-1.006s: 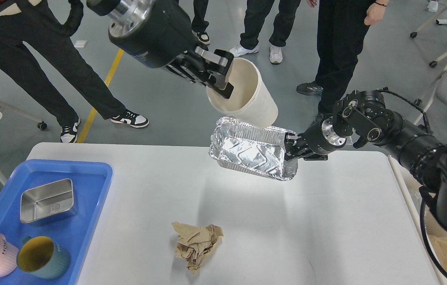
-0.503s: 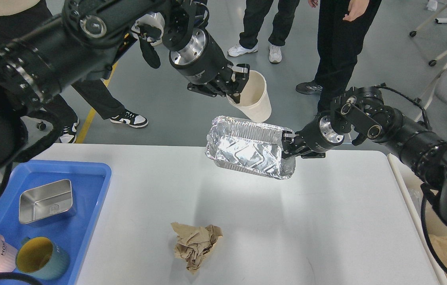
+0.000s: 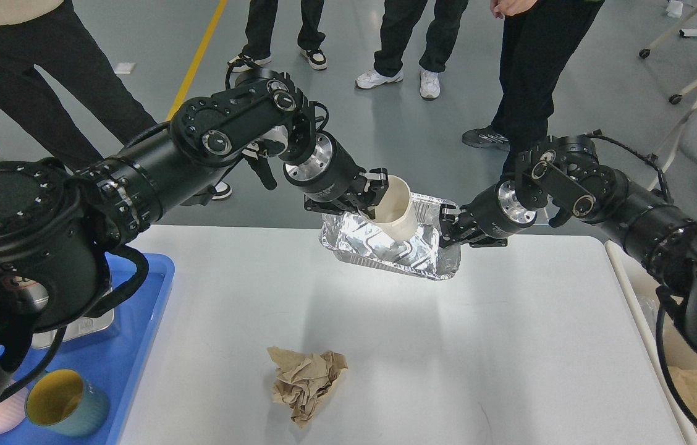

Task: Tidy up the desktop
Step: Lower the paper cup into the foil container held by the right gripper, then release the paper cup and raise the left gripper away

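Desktop (image 3: 509,346) fills the lower centre and right of the frame; a crumpled brown paper wad (image 3: 305,383) lies on it near the bottom edge. Blue tray (image 3: 132,346) at lower left holds a yellow-lined cup (image 3: 64,405). Above the table's far edge, right gripper (image 3: 449,227) is clamped on the foil tray (image 3: 392,244) rim. Left gripper (image 3: 368,196) pinches the paper cup (image 3: 393,207) wall, cup tilted into the foil tray; probably touching its floor, contact unclear. Step: nesting rubbish. Next: release cup squarely inside, foil tray held level.
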### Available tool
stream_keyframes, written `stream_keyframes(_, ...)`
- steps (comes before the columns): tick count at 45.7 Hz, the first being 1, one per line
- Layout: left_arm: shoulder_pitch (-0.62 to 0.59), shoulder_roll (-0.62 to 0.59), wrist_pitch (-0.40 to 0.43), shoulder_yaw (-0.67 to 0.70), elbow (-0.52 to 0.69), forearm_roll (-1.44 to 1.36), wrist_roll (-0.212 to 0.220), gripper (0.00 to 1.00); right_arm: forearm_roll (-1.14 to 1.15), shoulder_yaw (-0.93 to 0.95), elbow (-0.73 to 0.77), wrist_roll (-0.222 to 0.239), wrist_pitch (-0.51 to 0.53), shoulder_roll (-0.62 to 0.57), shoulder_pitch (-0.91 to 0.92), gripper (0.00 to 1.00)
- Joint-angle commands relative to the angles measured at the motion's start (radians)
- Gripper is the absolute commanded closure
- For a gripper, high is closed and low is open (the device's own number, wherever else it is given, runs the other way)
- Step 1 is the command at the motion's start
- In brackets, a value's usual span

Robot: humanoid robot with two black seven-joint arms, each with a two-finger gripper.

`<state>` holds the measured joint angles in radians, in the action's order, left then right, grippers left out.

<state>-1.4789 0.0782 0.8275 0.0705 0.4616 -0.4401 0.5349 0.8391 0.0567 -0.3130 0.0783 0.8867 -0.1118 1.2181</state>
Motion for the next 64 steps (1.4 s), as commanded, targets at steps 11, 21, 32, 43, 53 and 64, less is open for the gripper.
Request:
stream_keyframes(11,0.032,0.054,-0.062,-0.003,-0.015,-0.002,-0.012,0.95,0.000,0.002,0.000,0.000,0.000,0.001,-0.002,1.00)
stream_keyframes(21,0.052,0.071,-0.082,-0.001,-0.026,-0.015,-0.019,0.90,0.000,0.002,0.000,0.000,0.000,0.003,-0.002,1.00)
stream_keyframes(32,0.068,0.095,-0.117,-0.001,-0.035,-0.015,-0.026,0.82,0.000,0.002,0.000,-0.002,0.000,0.003,-0.002,1.00)
stream_keyframes(43,0.072,0.100,-0.154,0.002,-0.038,-0.014,-0.042,0.32,0.000,0.005,0.000,-0.002,-0.003,0.003,-0.009,1.00)
stream_keyframes(53,0.068,0.101,-0.174,0.017,-0.040,0.000,-0.049,0.04,-0.002,0.011,0.000,-0.002,-0.020,0.004,-0.022,1.00)
stream_keyframes(64,0.057,0.101,-0.177,0.063,-0.040,0.000,-0.056,0.04,-0.003,0.015,0.000,-0.003,-0.020,0.001,-0.026,1.00)
